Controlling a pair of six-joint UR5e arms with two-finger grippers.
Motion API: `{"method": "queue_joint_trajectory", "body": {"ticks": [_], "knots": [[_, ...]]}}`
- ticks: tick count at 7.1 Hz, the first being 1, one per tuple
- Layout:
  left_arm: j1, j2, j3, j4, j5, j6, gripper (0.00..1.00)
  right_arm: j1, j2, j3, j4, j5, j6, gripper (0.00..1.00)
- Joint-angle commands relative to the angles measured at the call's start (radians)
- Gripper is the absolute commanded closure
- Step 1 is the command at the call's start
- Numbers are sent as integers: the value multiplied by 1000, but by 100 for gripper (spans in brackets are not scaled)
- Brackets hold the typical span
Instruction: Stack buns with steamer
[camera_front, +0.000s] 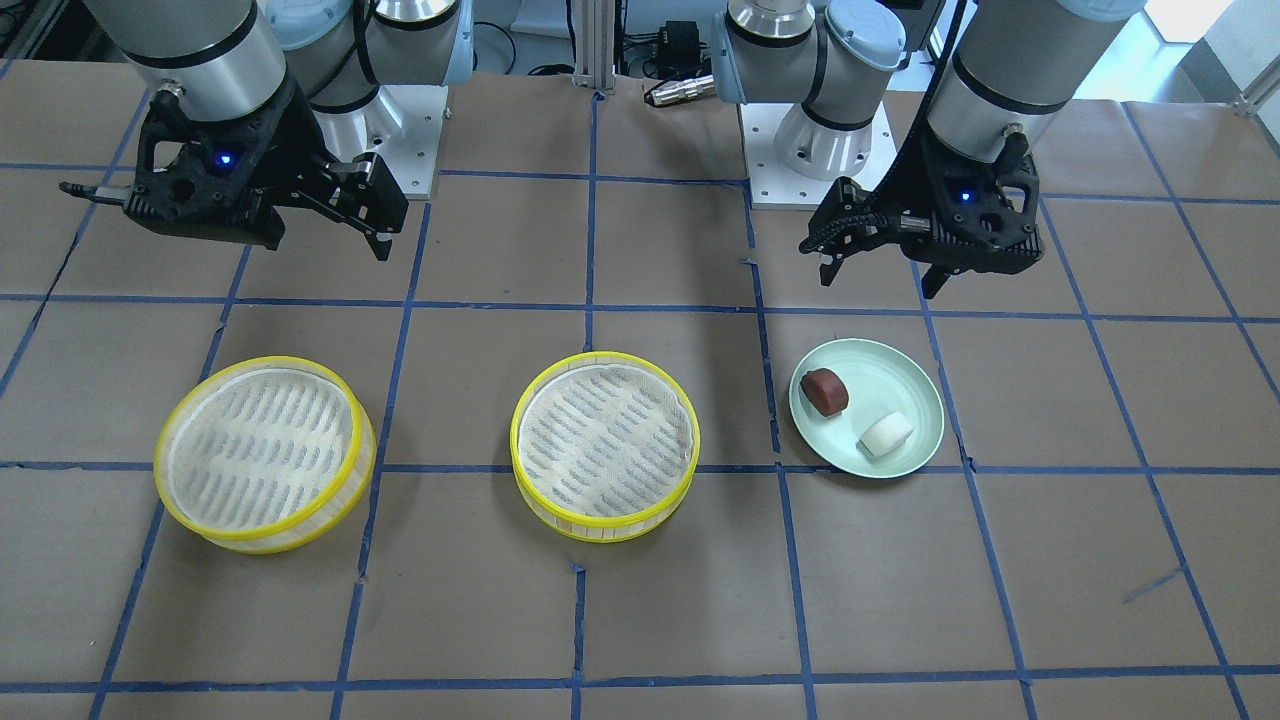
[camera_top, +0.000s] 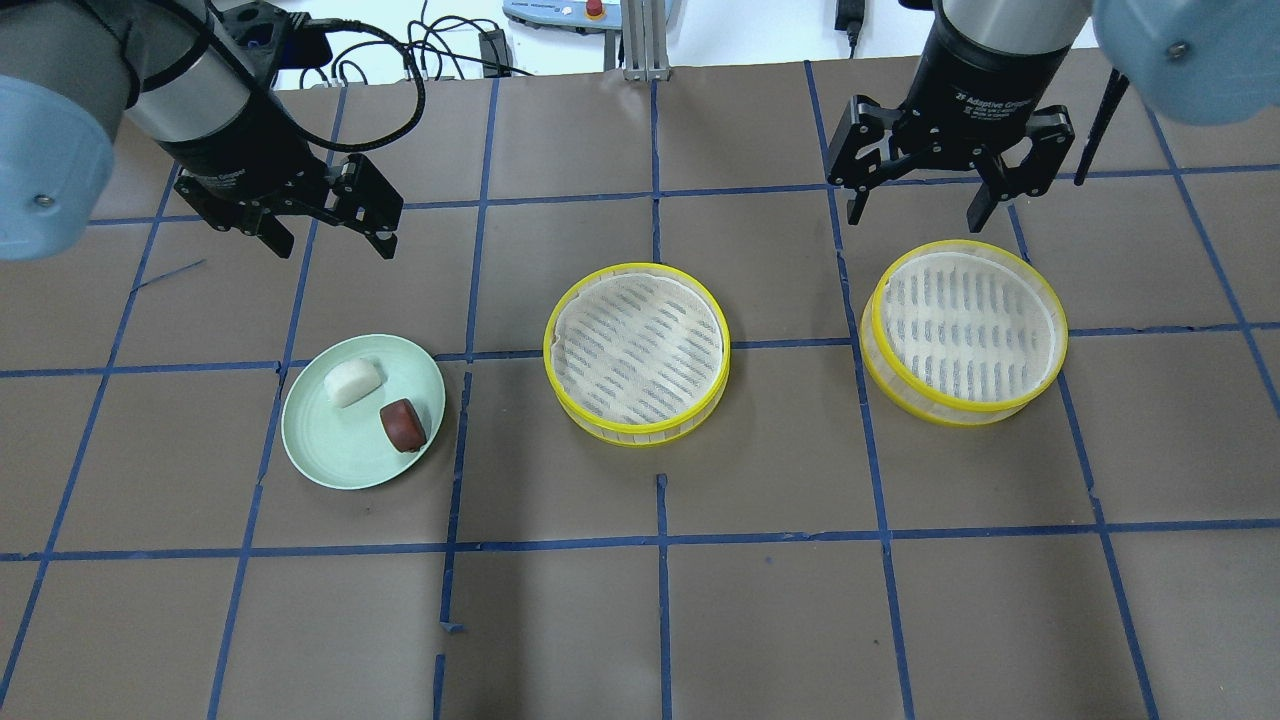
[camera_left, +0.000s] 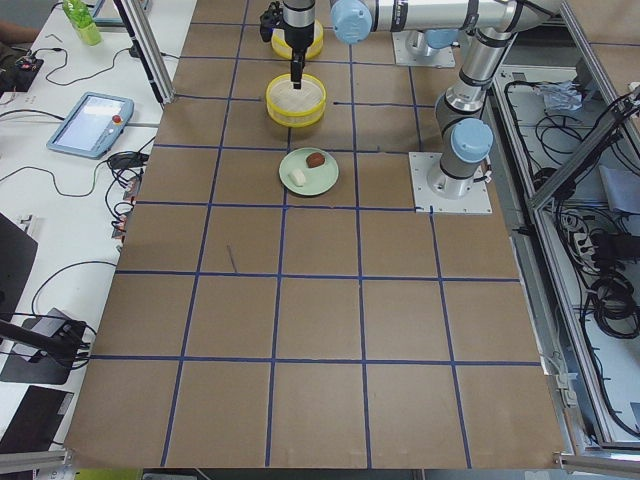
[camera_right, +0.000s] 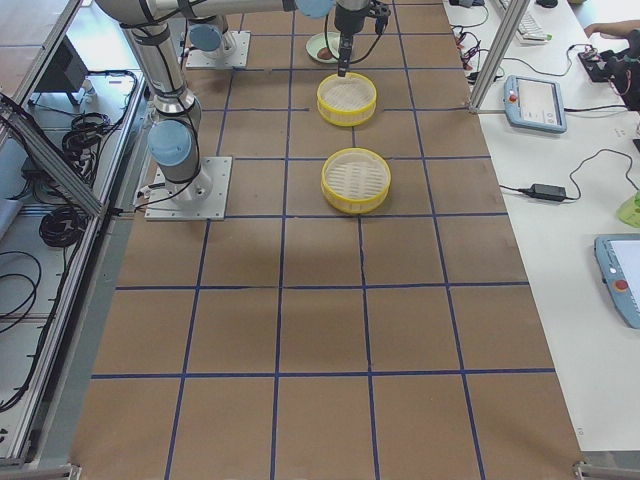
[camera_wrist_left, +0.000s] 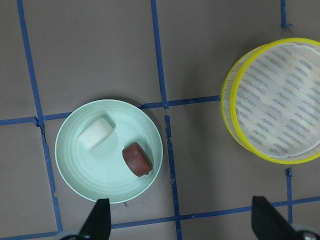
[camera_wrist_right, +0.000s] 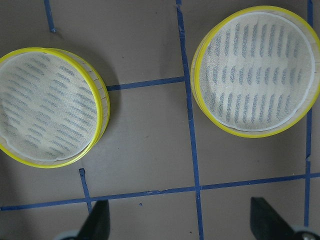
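Observation:
A white blocky bun and a reddish-brown bun lie side by side on a pale-green plate. Both buns also show in the left wrist view, the white bun and the brown bun. Two yellow-rimmed steamer tiers stand apart and hold nothing: one at the table's middle, one on my right. My left gripper is open and empty, above the table beyond the plate. My right gripper is open and empty, just beyond the right tier.
The table is brown paper with a blue tape grid. The arm bases stand at the robot's side of the table. Cables and a tablet lie on the bench past the far edge.

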Motion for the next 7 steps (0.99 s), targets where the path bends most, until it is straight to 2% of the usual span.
{"method": "queue_joint_trajectory", "body": {"ticks": [1,4,6,7], "knots": [[0,-1,-1,-1,-1,-1,0,0,0,0,2,0,1,0],[29,-16,-24,6,11,31,0,-2,2,2,3,-3,-2,0],[37,-85,-87,166,14,137,0,-23,2,2,21,-59,-34,0],[46,-163,-128,240,22,139,0,-31,2,2,28,-57,-35,0]]}}
